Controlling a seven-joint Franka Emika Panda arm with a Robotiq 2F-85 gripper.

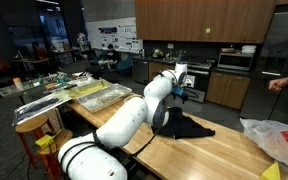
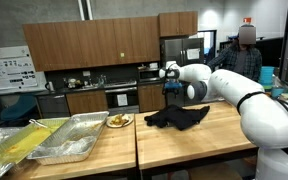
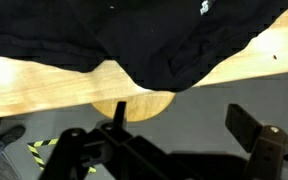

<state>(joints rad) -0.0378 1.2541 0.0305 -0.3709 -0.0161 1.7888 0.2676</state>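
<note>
A crumpled black cloth (image 1: 190,127) (image 2: 179,117) lies on the wooden table (image 1: 214,155) (image 2: 194,145). My gripper (image 1: 184,82) (image 2: 171,88) hangs above the cloth's far edge, at the end of the white arm, and touches nothing. In the wrist view the cloth (image 3: 134,35) fills the upper part, draped over the table edge (image 3: 44,90). Below it the gripper (image 3: 181,125) stands open, its two dark fingers (image 3: 246,125) wide apart over grey floor with nothing between them.
Metal trays (image 2: 69,140) (image 1: 99,95) with food sit on the adjoining table, and a small plate (image 2: 119,121) stands near the cloth. A white plastic bag (image 1: 274,135) lies on the table's end. A person (image 2: 246,50) stands behind the table, with kitchen cabinets (image 2: 94,45) beyond.
</note>
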